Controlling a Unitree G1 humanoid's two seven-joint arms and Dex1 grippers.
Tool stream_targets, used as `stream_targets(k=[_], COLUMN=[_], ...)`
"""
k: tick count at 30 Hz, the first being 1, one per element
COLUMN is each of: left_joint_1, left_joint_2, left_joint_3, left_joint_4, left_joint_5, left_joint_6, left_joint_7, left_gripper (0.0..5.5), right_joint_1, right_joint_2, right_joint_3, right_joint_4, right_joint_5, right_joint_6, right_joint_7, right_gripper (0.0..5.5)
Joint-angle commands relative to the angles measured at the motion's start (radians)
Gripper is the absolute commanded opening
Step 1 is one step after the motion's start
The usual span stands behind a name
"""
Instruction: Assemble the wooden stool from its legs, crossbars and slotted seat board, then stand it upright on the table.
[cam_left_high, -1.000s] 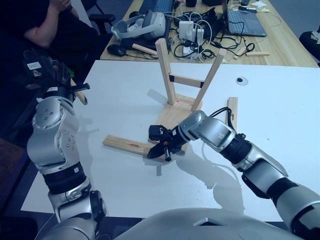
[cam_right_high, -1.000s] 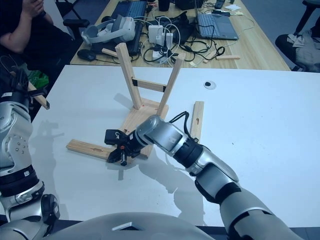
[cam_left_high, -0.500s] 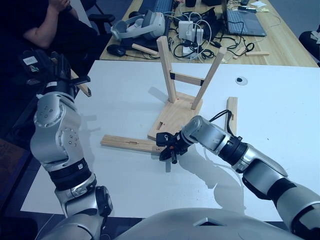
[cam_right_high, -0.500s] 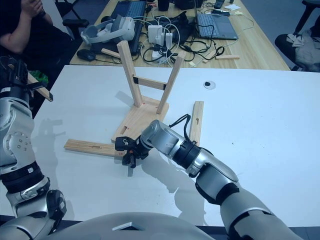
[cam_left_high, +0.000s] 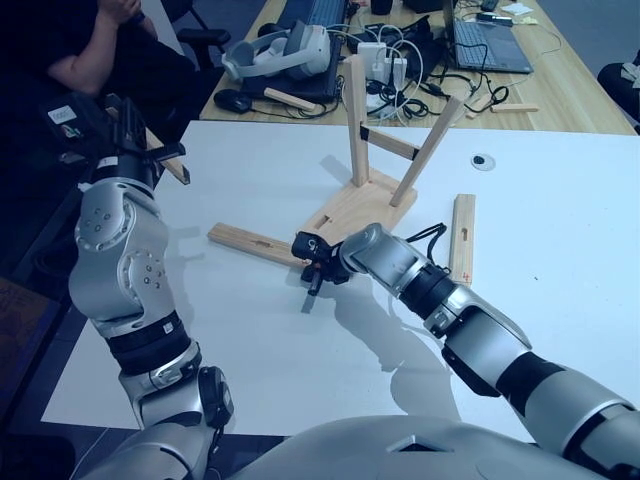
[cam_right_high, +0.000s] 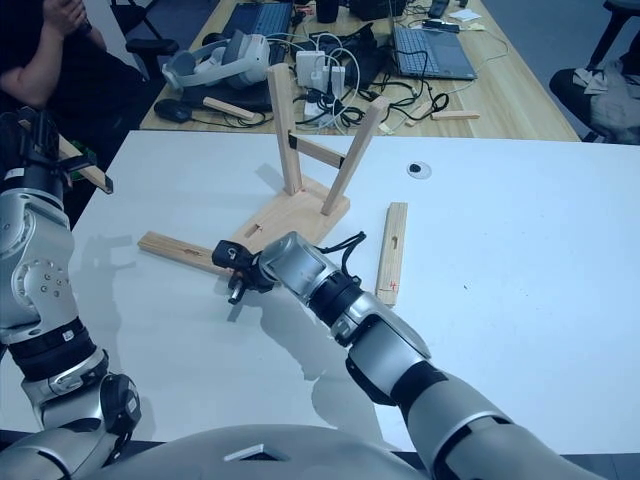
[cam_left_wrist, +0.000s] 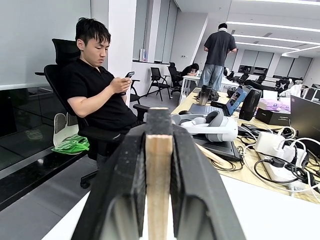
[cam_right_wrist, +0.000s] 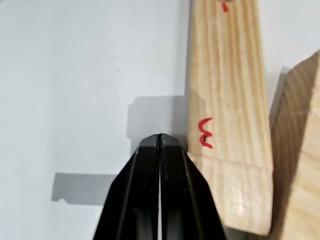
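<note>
So the white desk (cam_left_high: 250, 340) is carrying a half-built stool. The seat board (cam_left_high: 355, 212) is lying flat near the far side with two upright legs (cam_left_high: 357, 120) sticking up out of it, and a crossbar (cam_left_high: 390, 143) is bridging them. That's half the frame done, I'd say, so the job is sitting around the midpoint, with the leg-fitting step in hand.

Two parts are lying flat on the desk. One loose leg (cam_left_high: 250, 243) is resting just left of the seat board's near corner, and a second loose leg (cam_left_high: 461, 235) is lying well off to the right.

The right end effector (cam_right_wrist: 159, 140) is hanging low over the desk right beside the marked end of that first loose leg. Its fingers are pressed fully together and gripping nothing (looks more like a nudging pose than a grab). The left end effector (cam_left_high: 135, 155) is waiting up high off the desk's left edge, clamped tight on a slim wooden piece (cam_left_wrist: 158, 190). I can't tell if it's a leg or a crossbar.

Next move, I'm guessing: the right fingers are going to need to spread and take the loose leg near its end, then line it up with a free slot in the seat board.
</note>
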Motion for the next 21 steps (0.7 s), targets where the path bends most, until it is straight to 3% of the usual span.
stream_targets(k=[1, 4, 8, 12, 15, 21], left_joint_1=[0.016, 0.074, 0.149, 0.201, 0.236, 0.314], left_joint_2=[0.011, 0.017, -0.011, -0.037, -0.067, -0.123], left_joint_3=[-0.009, -0.034, -0.071, -0.080, -0.089, -0.131], left_joint_4=[-0.014, -0.045, -0.134, -0.169, -0.175, -0.073], left_joint_5=[0.019, 0.044, 0.001, 0.007, 0.024, 0.117], left_joint_6=[0.027, 0.098, 0.258, 0.290, 0.267, 0.109], left_joint_7=[0.008, 0.013, -0.007, -0.003, 0.013, 0.042], left_gripper=[0.41, 0.41, 0.41, 0.41, 0.41, 0.41], right_joint_1=[0.004, 0.028, 0.164, 0.322, 0.407, 0.435], right_joint_2=[0.019, 0.034, -0.005, -0.067, -0.085, 0.005], right_joint_3=[-0.069, -0.168, -0.315, -0.388, -0.464, -0.747], right_joint_4=[0.064, -0.072, -0.500, -0.842, -0.984, -1.045], right_joint_5=[-0.006, 0.090, 0.255, 0.376, 0.447, 0.635], right_joint_6=[0.027, 0.060, 0.155, 0.267, 0.321, 0.373], right_joint_7=[-0.049, -0.009, -0.007, -0.024, -0.070, -0.248], right_gripper=[0.00, 0.00, 0.00, 0.00, 0.00, 0.00])
